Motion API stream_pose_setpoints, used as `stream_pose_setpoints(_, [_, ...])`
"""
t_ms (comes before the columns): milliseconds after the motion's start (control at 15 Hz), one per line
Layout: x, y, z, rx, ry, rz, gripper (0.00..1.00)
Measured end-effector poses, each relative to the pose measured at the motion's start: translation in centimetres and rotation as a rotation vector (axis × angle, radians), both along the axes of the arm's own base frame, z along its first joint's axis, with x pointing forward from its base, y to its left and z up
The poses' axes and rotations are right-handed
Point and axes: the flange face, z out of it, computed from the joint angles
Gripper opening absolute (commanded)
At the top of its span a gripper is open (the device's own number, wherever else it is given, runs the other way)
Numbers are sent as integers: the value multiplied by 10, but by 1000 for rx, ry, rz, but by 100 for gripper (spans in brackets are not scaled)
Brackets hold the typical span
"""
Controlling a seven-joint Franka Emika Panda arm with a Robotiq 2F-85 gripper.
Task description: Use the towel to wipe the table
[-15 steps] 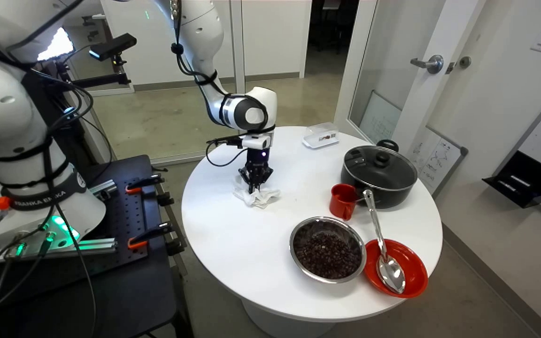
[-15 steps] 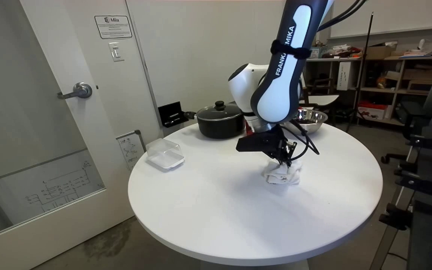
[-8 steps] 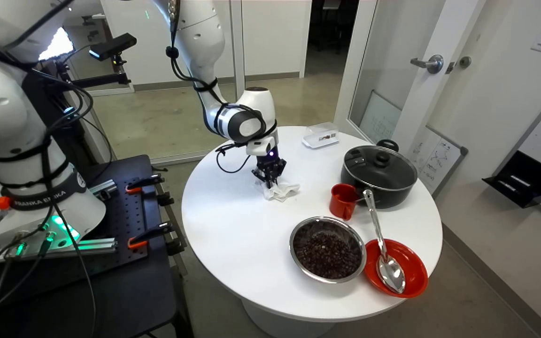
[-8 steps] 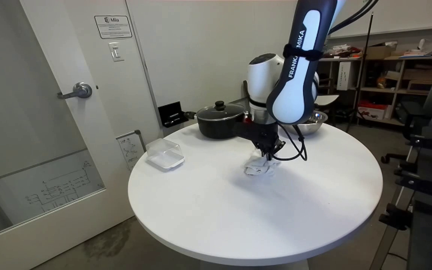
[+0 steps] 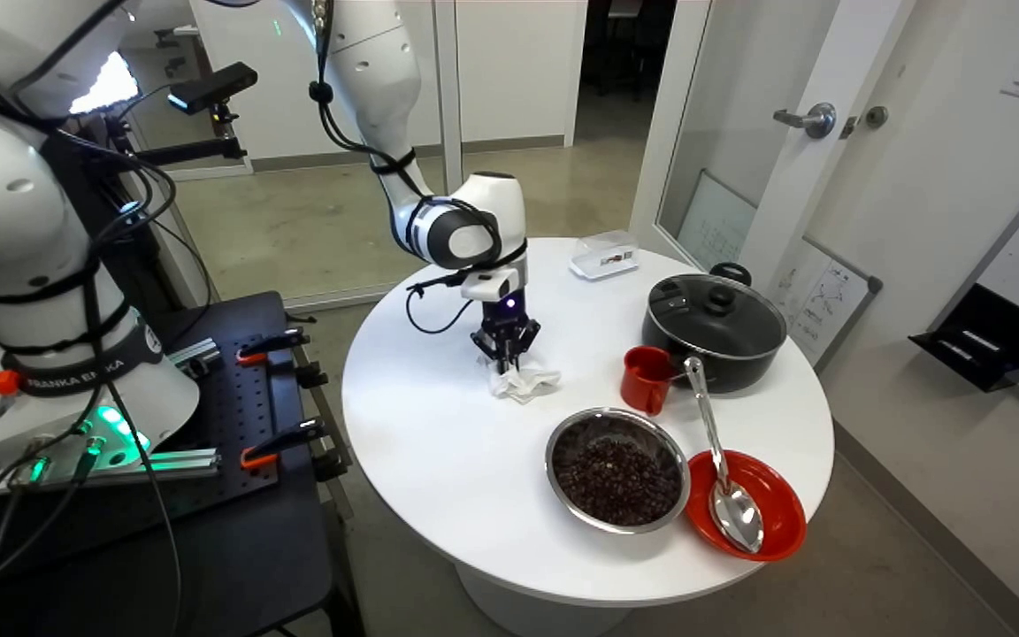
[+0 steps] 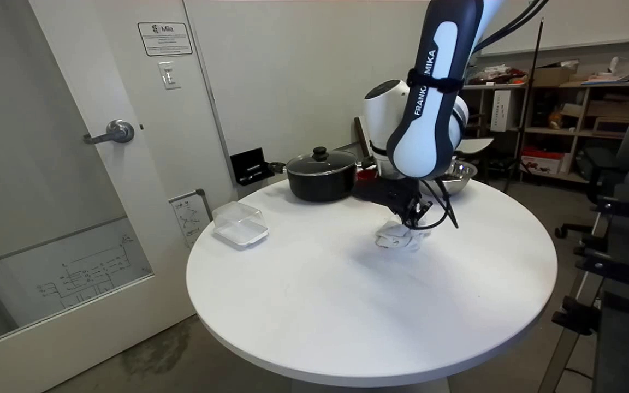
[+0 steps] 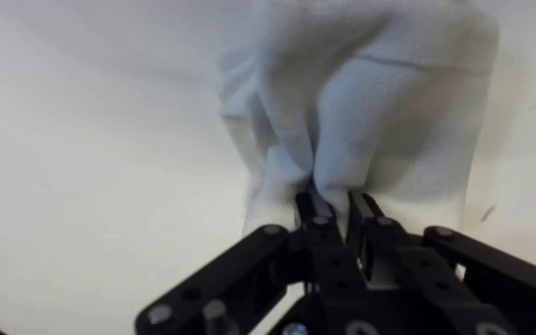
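A crumpled white towel lies on the round white table. The towel shows in both exterior views and fills the upper middle of the wrist view. My gripper points down at it in both exterior views. In the wrist view the two black fingers of the gripper are close together with a fold of towel pinched between them. The rest of the towel spreads out on the tabletop. A short dark mark shows on the table beside the towel in the wrist view.
A black lidded pot and red mug stand right of the towel. A steel bowl of dark beans and a red bowl with a metal spoon sit near the edge. A clear container stands opposite.
Over the last second my gripper dragged the towel across the table toward the mug and pot side. In the last half second it came slightly back toward the bean bowl. The grip stays shut.
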Motion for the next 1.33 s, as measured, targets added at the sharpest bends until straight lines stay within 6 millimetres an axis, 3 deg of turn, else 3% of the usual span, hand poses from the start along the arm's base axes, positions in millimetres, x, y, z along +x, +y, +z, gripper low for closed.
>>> stream_pose_setpoints(600, [-50, -13, -9, -138, 478, -94, 3])
stream_pose_setpoints(867, [-38, -14, -13, -66, 428, -103, 3])
stream_pose_setpoints(1333, [-3, -31, -1, 0, 96, -49, 3])
